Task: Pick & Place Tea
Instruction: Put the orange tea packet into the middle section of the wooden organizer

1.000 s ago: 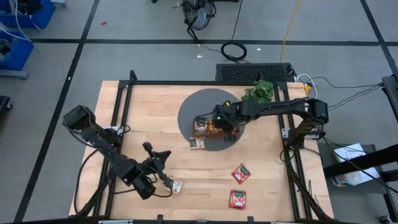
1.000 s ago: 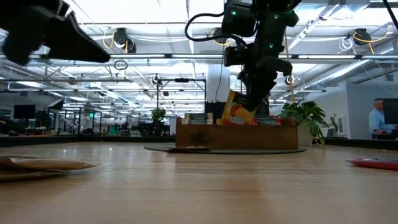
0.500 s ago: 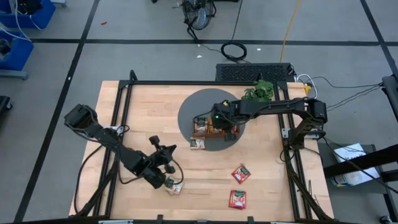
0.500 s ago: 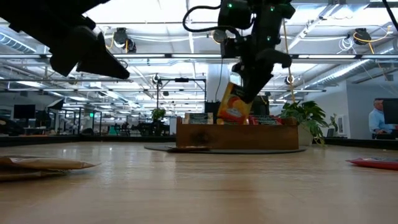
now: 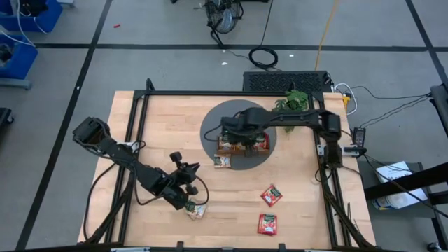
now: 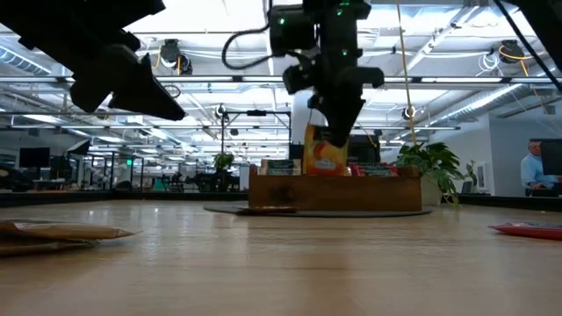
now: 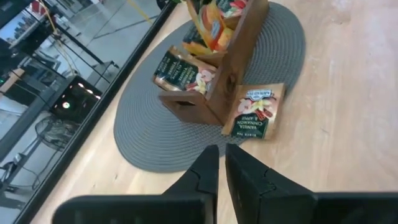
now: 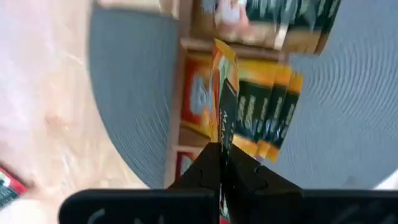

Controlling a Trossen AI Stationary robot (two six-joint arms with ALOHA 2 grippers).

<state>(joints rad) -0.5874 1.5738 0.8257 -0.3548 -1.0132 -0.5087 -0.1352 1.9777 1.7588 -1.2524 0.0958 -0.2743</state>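
While the right gripper (image 6: 332,132) hangs over the wooden tray (image 6: 334,193) on the round grey mat (image 5: 213,131), its fingers are pinched tight on an orange tea sachet (image 6: 323,151), dangling just above the compartments. Left gripper (image 5: 189,204), fingers nearly together and empty, hovers over bare table between the mat and a beige sachet (image 5: 199,210) near the table's (image 5: 301,203) front edge.

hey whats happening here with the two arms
The right arm's tool is shut on an orange-yellow tea sachet, holding it upright over the wooden tray on the round grey mat. The left arm's tool hangs over bare table between the mat and a beige sachet near the table's front edge. Two red sachets lie loose on the table, and another beige one lies flat beside the tray.
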